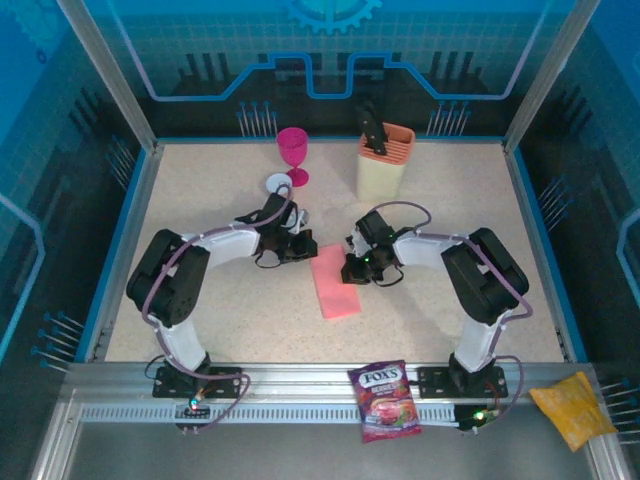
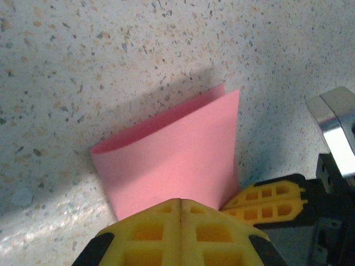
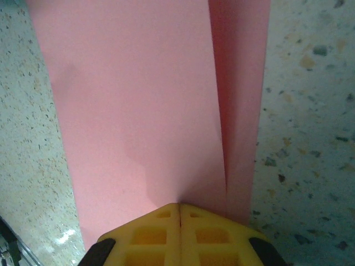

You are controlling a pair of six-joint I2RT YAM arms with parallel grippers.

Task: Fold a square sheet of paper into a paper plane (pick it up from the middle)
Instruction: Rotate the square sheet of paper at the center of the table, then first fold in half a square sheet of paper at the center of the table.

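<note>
Paper [image 1: 335, 283], folded, between left gripper [image 1: 308, 251], right gripper [image 1: 351, 268]

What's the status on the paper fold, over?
Left hand shut, right hand shut, both tips at the square sheet of paper. Sheet folded in half, not yet a plane. Magenta goblet, beige holder far back, apart from it.

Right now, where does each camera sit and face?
Top: above and behind the arms, looking down on the table; both arms show, bases nearest.
Left wrist: on the left arm, looking down past the shut left gripper at the folded paper.
Right wrist: on the right arm, looking down past the shut right gripper along the paper.
Shared: all see the paper.
</note>
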